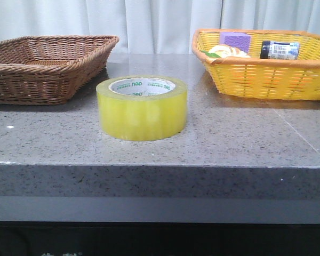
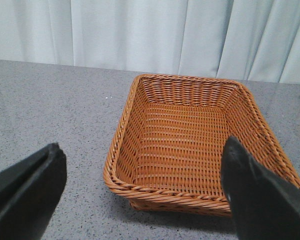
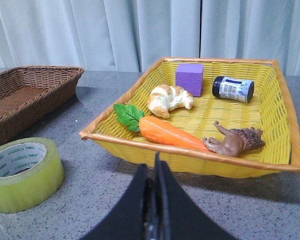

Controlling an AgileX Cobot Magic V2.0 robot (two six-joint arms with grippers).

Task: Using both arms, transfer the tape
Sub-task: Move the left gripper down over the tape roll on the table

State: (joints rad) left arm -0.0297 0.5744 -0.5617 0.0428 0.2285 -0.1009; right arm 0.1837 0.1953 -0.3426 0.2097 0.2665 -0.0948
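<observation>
The grey stone table (image 1: 53, 144) carries a brown wicker basket (image 1: 42, 66) on the robot's left and a yellow basket (image 1: 266, 74) on its right, with the tape (image 1: 142, 108) lying flat on its side between them, near the front edge and touching neither. The brown basket holds nothing; the yellow one holds a carrot (image 3: 170, 134), a croissant (image 3: 169, 98), a toy animal (image 3: 236, 141), a purple block (image 3: 190, 78) and a small dark bottle (image 3: 233, 88). The left gripper (image 2: 140, 180) points forward at the brown basket with its fingers spread wide; the right gripper (image 3: 155, 172) has its fingers pressed together on nothing, with the tape lying off to one side. Neither arm shows in the front view. The pickup is likely next: the left gripper, already open wider than the roll's wall, should come down with one finger inside the core and one outside, and close on the wall so the right can take the opposite side
</observation>
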